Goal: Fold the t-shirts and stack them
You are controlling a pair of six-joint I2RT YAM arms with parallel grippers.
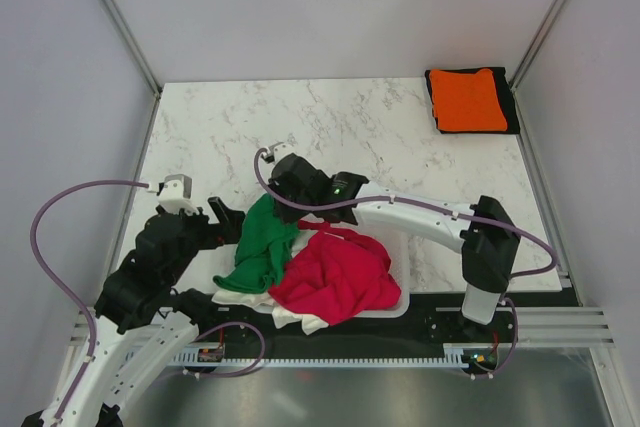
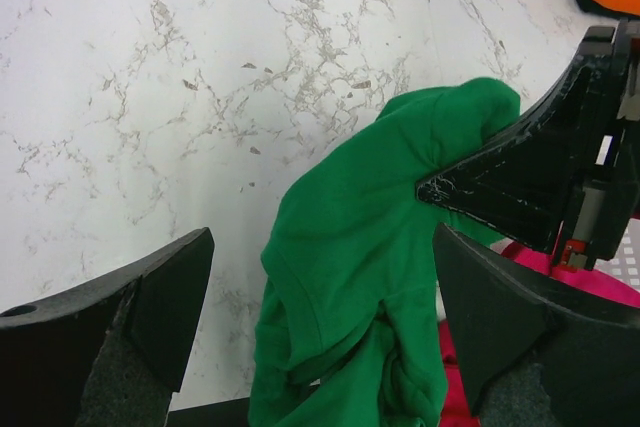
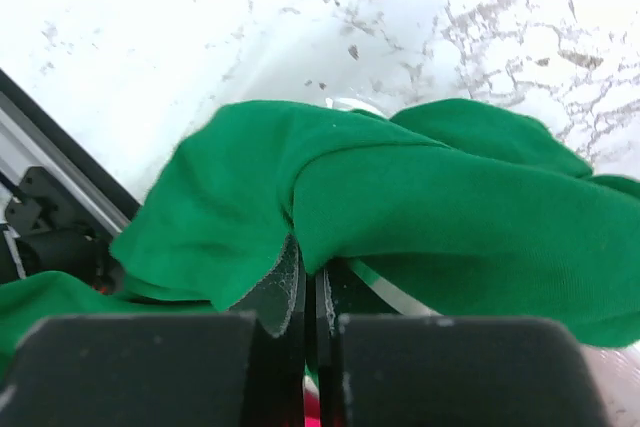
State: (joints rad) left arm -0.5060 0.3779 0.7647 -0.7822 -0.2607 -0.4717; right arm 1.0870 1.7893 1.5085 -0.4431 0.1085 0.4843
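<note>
The bright green t-shirt (image 1: 262, 245) hangs from my right gripper (image 1: 278, 205), which is shut on its top edge and lifts it above the pile. In the right wrist view the cloth (image 3: 420, 197) drapes over the closed gripper (image 3: 312, 287). My left gripper (image 1: 226, 221) is open just left of it. In the left wrist view the open gripper (image 2: 325, 317) has the hanging green shirt (image 2: 350, 237) between its fingers without touching. The crimson red t-shirt (image 1: 335, 272) lies crumpled in the basket on a white t-shirt (image 1: 300, 319). The orange t-shirt (image 1: 468, 97) lies folded on the black t-shirt (image 1: 512, 107) at the back right.
The white slotted basket (image 1: 402, 299) sits at the table's near edge between the arm bases, and its wall also shows in the left wrist view (image 2: 630, 247). The marble table (image 1: 330, 127) runs behind it. Walls close in the left, right and back.
</note>
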